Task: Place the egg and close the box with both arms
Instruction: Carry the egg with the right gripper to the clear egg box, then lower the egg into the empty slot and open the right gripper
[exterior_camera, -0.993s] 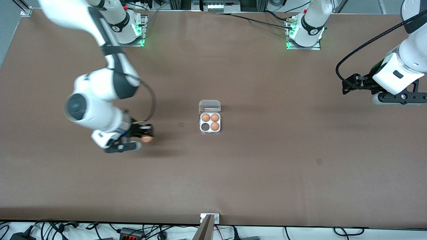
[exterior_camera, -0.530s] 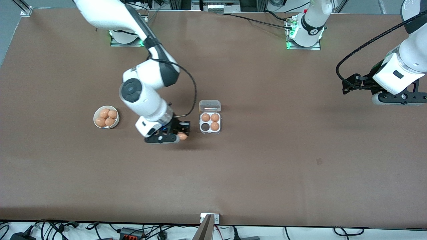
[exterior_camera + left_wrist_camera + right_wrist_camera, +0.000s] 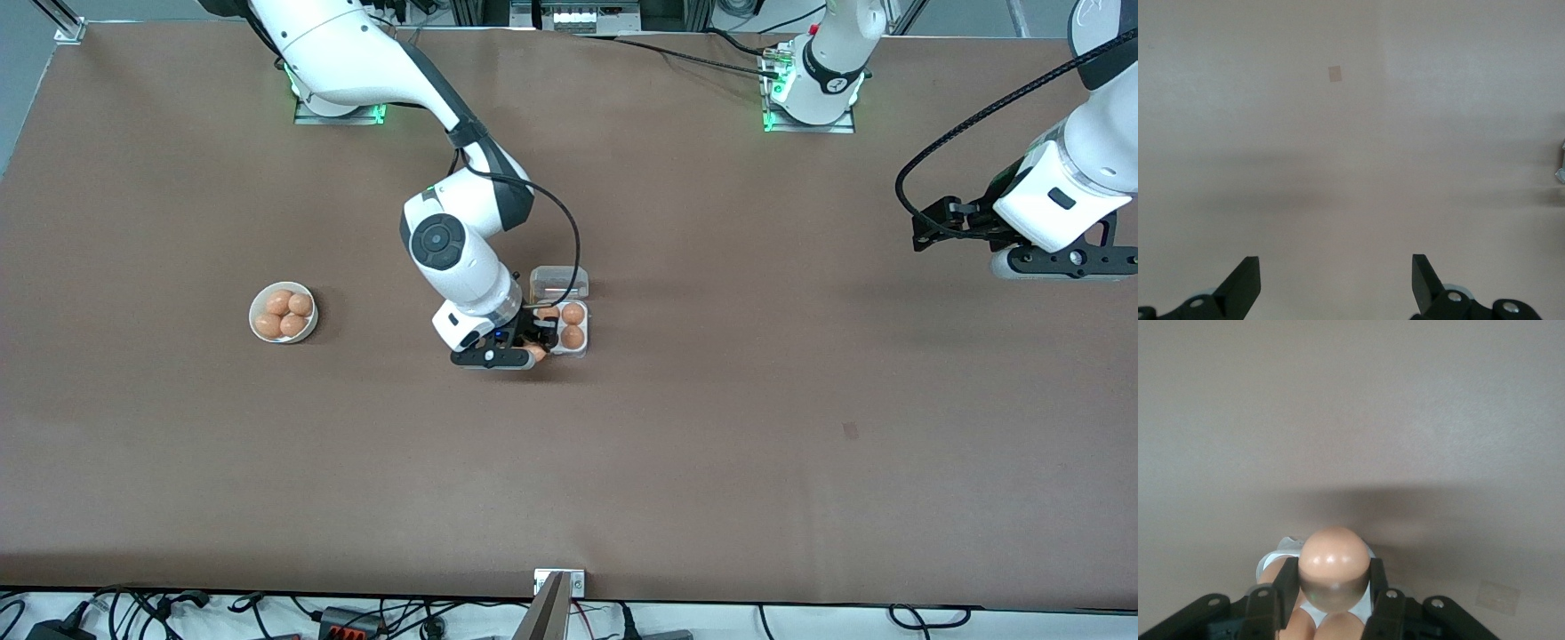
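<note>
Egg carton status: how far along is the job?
Done: the carton holds eggs in the cells that show, lid up. In hand: the right tool is shut on an egg over the carton. Left: lower and release it, then shut the lid with both arms. The left tool waits open at its own end of the table.

A round white bowl [image 3: 284,312] holding four orange-brown eggs sits on the brown worktop [image 3: 711,444] toward the right arm's end.
</note>
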Robot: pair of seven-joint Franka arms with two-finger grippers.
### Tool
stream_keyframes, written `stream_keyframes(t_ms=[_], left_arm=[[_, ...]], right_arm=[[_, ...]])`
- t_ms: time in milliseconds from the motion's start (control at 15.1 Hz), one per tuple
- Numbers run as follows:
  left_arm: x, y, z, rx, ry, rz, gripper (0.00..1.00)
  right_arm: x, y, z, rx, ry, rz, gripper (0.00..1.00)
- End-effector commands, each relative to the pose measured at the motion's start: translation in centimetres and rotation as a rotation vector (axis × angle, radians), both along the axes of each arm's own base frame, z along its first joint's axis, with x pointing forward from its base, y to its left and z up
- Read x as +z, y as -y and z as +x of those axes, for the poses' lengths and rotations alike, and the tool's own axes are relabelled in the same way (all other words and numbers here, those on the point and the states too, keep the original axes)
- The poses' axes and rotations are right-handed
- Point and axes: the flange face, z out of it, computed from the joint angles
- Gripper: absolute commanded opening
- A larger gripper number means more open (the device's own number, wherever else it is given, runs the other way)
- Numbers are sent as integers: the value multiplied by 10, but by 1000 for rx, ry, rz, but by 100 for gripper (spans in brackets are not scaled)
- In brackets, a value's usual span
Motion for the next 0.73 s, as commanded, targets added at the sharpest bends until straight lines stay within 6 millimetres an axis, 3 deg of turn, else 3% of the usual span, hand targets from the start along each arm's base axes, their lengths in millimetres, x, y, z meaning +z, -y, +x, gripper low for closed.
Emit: stream_keyframes(t_ms=[0, 132, 662], left_arm=[[2, -2, -5, 2, -16, -19, 100], [2, -2, -5, 3, -18, -28, 100], [2, -3, -5, 6, -20, -31, 100]], right_arm=[[-7, -4, 0, -5, 8, -9, 12], [-17, -14, -10, 16, -2, -21, 12], [-28, -15, -14, 53, 5, -62, 12]])
